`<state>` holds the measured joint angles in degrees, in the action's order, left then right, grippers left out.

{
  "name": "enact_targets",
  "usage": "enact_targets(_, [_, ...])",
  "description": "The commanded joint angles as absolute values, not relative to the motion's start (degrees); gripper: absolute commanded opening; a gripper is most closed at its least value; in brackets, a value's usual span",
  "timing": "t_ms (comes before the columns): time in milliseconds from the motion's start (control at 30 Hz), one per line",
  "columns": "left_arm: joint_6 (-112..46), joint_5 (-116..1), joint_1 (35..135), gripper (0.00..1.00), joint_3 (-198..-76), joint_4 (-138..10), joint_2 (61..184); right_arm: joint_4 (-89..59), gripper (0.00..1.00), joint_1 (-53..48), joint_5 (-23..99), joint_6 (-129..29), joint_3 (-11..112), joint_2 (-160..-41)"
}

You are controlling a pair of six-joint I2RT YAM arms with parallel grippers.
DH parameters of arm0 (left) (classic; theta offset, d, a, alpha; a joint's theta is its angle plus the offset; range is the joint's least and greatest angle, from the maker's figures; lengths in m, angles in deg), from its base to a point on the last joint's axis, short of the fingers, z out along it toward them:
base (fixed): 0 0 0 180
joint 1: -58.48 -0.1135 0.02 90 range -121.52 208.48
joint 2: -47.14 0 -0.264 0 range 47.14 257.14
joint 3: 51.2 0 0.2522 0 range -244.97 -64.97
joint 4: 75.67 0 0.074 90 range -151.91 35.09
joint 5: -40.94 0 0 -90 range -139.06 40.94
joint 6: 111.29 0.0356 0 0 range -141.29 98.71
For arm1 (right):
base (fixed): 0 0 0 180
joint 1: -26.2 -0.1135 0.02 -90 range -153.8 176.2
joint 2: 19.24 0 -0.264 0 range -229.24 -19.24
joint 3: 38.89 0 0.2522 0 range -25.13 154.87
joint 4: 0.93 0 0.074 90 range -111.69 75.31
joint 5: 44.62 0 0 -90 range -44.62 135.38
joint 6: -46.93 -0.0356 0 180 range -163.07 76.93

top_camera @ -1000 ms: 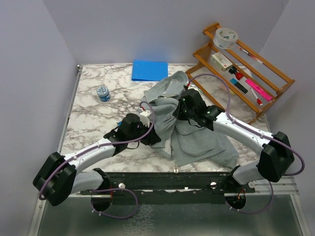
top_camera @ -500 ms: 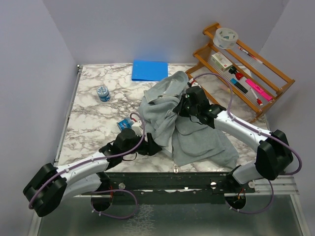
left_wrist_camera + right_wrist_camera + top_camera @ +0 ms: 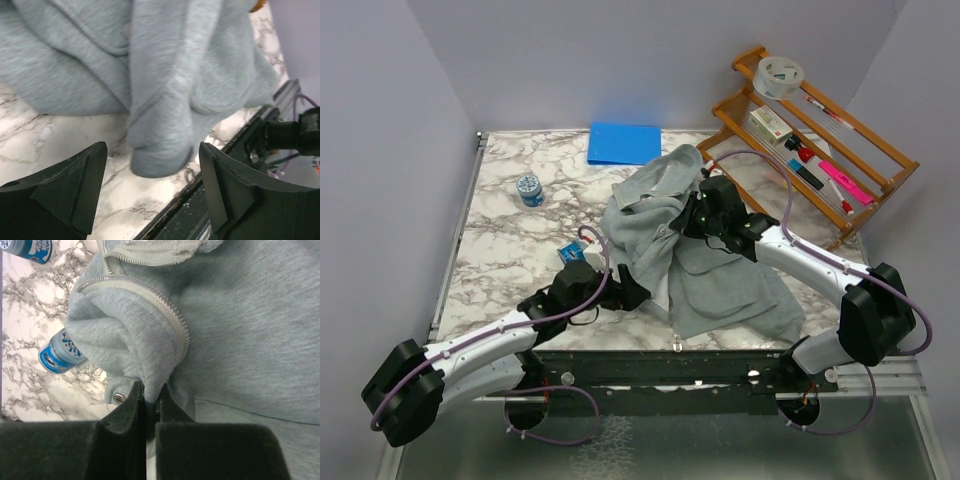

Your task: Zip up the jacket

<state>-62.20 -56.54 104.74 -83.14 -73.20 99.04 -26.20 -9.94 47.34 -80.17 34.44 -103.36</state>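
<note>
jacket (image 3: 240, 330), edge pinched in right gripper (image 3: 150, 391)

The right pincer (image 3: 148, 391) shows its tips to its own camera; from above, they show against the jacket (image 3: 730, 290) too. A blue-labelled jar (image 3: 25, 247) is cut off at that camera's 11 o'clock corner. On the rack (image 3: 752, 56) at 2 o'clock, items are clear enough to tell.

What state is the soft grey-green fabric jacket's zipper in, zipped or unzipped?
Unzipped: on the soft grey-green fabric jacket, the zipper teeth edge a loose fold, meshed with nothing.
</note>
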Motion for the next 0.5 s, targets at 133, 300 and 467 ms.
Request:
enact_targets(133, [-62.02, -51.58, 104.90, 0.80, -86.53, -74.04, 103.70, -24.56, 0.01, -9.83, 43.20, -80.73, 33.56, -104.08])
enact_targets(300, [-61.33, -53.37, 105.18, 0.81, -89.49, -75.87, 108.36, -23.98, 0.00, -9.90, 41.94, -80.86, 33.35, -104.62])
enact_targets(467, [-60.34, -54.20, 105.83, 0.80, -90.50, -75.97, 111.26, -23.92, 0.00, -9.88, 41.29, -80.79, 33.50, -104.93])
